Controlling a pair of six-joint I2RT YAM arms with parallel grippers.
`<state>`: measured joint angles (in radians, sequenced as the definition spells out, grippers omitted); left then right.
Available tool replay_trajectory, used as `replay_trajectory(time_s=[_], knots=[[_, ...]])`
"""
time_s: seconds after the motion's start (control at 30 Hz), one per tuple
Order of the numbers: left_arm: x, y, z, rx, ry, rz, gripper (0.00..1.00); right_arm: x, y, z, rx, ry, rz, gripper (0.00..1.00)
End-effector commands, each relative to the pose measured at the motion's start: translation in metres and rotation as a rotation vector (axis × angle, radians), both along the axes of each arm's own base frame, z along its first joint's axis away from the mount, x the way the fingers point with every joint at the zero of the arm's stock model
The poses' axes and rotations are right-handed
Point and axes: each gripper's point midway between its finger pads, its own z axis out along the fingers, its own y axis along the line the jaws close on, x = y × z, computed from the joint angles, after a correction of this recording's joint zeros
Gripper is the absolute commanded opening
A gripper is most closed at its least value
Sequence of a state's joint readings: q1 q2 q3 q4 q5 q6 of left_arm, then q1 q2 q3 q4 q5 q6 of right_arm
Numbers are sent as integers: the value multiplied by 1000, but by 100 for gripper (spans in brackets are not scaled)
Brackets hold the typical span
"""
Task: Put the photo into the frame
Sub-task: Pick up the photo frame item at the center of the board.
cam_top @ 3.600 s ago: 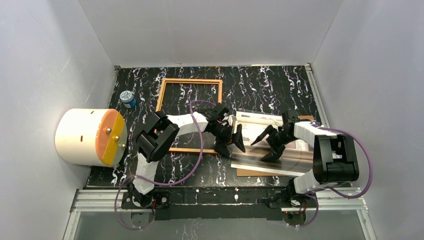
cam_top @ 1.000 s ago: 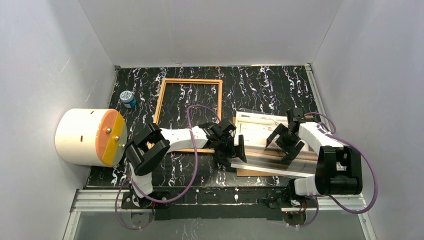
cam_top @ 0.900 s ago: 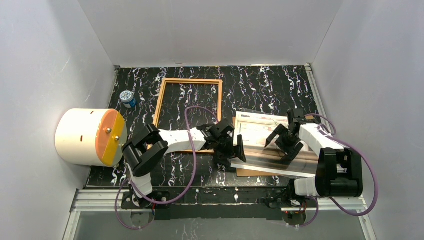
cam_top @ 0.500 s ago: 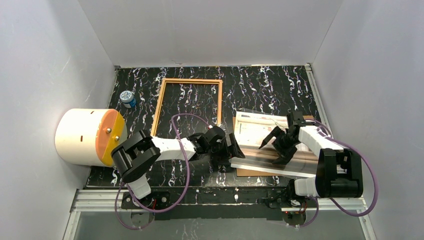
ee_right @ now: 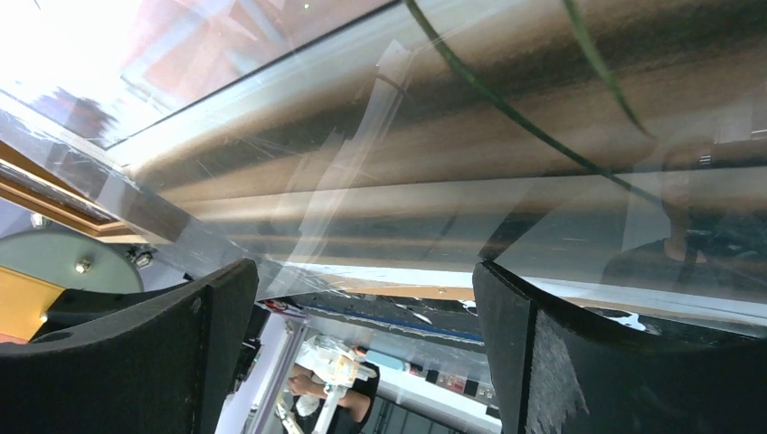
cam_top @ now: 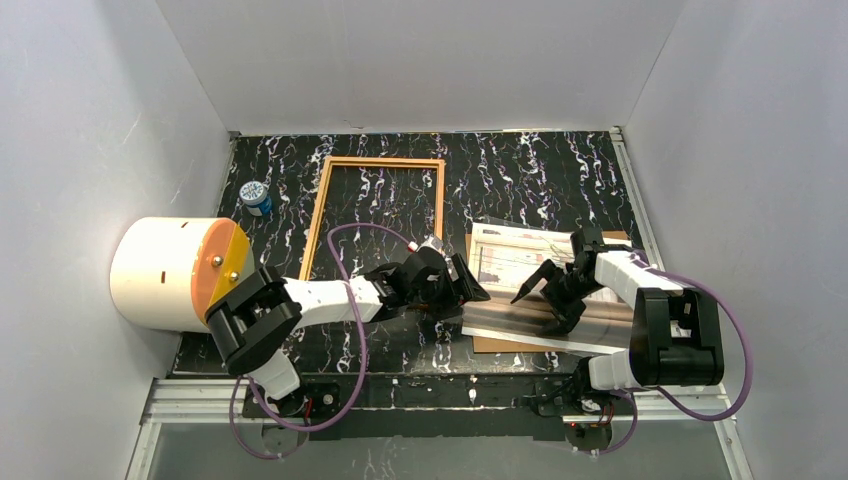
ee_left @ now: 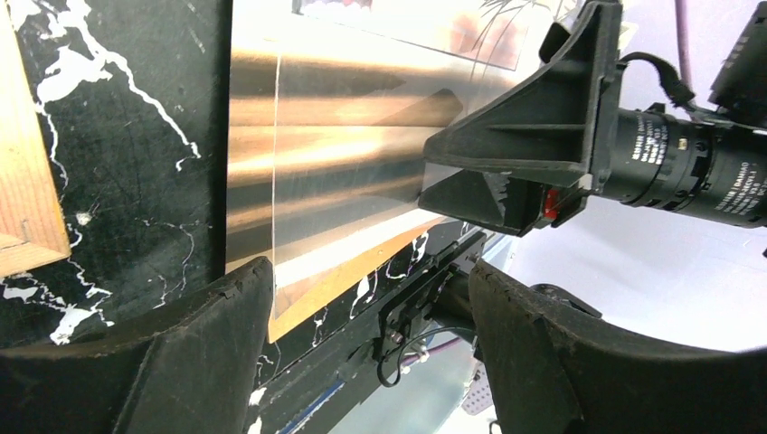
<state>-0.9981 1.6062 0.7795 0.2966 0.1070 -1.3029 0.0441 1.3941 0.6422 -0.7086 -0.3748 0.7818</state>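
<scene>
The photo (cam_top: 512, 258) lies face up at the right on a brown backing board (cam_top: 497, 346), with a clear pane (ee_left: 298, 226) over it. The frame (cam_top: 325, 205) lies apart at the back centre, only the tabletop showing inside it. My left gripper (cam_top: 465, 297) hovers at the photo's left edge, open, one finger (ee_left: 181, 362) beside the pane's near corner and nothing between the jaws. My right gripper (cam_top: 540, 308) hovers open over the striped curtain part of the photo (ee_right: 452, 181), gripping nothing.
A white cylinder with an orange face (cam_top: 180, 272) lies at the left. A small blue-and-white jar (cam_top: 256, 196) stands behind it. White walls close in three sides. The frame's wooden rail (ee_left: 27, 181) runs beside my left finger.
The left arm has raised its gripper a little at the photo's left edge with the jaws somewhat narrower. The right gripper shifted slightly toward the front over the photo.
</scene>
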Motion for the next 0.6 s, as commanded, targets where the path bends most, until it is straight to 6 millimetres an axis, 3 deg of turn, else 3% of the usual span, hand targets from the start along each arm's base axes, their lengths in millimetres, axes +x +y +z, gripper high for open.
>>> replay_trajectory(time_s=[0.0,0.3,0.57], knots=[[10,1,16,29,-67,8,76,-9,-30,-38,-181,-19,75,98],[5,-17,16,-49,-22,-38,73,-8,-30,-38,-179,-27,76,98],[4,-31,5,-68,23,-59,52,-6,-28,-35,-166,-44,70,94]])
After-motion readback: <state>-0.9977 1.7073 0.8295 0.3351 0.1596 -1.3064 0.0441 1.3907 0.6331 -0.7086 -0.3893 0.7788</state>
